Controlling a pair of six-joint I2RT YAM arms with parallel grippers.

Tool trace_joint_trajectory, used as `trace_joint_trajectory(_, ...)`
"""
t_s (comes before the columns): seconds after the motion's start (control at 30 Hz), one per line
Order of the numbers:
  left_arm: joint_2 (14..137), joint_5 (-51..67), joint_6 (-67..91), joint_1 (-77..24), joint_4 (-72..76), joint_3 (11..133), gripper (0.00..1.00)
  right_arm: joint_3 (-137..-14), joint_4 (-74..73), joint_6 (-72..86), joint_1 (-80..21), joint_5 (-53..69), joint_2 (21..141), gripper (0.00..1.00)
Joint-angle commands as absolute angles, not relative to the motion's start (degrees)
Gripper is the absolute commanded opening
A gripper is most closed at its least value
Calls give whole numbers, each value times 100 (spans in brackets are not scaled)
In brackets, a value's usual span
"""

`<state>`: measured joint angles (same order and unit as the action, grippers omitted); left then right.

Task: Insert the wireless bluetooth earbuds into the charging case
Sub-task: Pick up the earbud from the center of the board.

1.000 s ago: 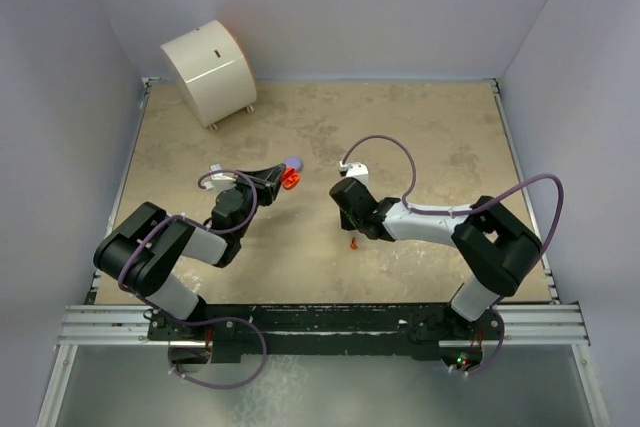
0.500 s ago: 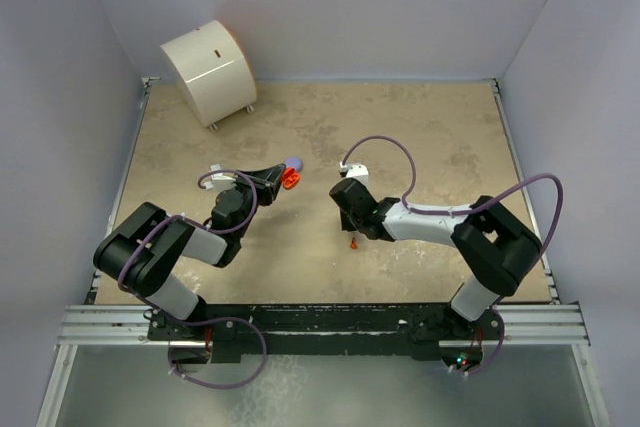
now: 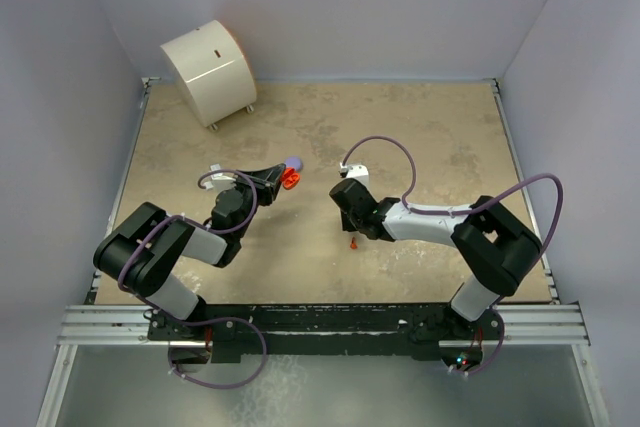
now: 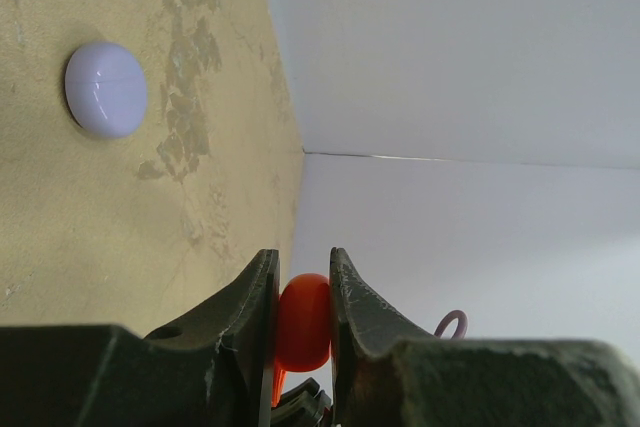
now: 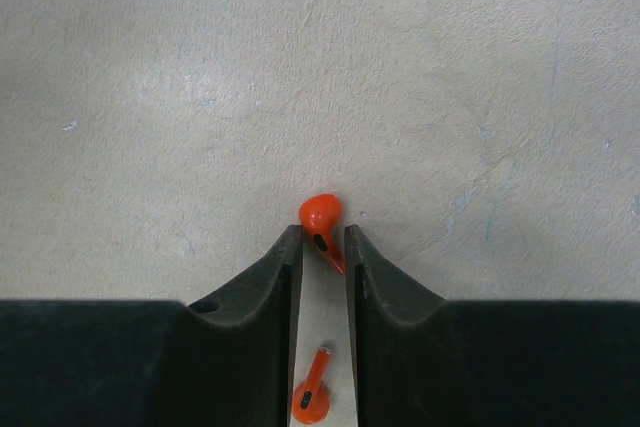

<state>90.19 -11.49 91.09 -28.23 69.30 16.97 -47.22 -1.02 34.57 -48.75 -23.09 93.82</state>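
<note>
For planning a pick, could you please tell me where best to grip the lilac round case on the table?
Probably across the rim of the lilac case, coming straight down from above: it lies flat, dome up, and is round, so any angle suits.

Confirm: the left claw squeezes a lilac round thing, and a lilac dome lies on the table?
Wrong colour: in the left wrist view the left gripper squeezes a red-orange round piece. The lilac dome does lie on the table.
</note>
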Motion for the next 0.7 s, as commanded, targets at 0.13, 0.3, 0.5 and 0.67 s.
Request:
trace_joint_trajectory(0.13,8868,-1164,9157,-2786,7198,1677,0,-4917,-174,3438,-4904,-2535,9394,26)
trace_joint_trajectory(0.3,8876,-1162,9157,-2786,7198,1672,0,-4952,-172,3420,-4909,-2551,9401,27)
trace_joint_trajectory(0.5,8877,-1167,9156,-2786,7208,1670,0,-5006,-193,3395,-4905,-2564,9382,28)
trace_joint_trajectory(0.67,8863,-1178,9160,-2787,7220,1651,0,-5048,-214,3380,-4904,-2577,9395,28)
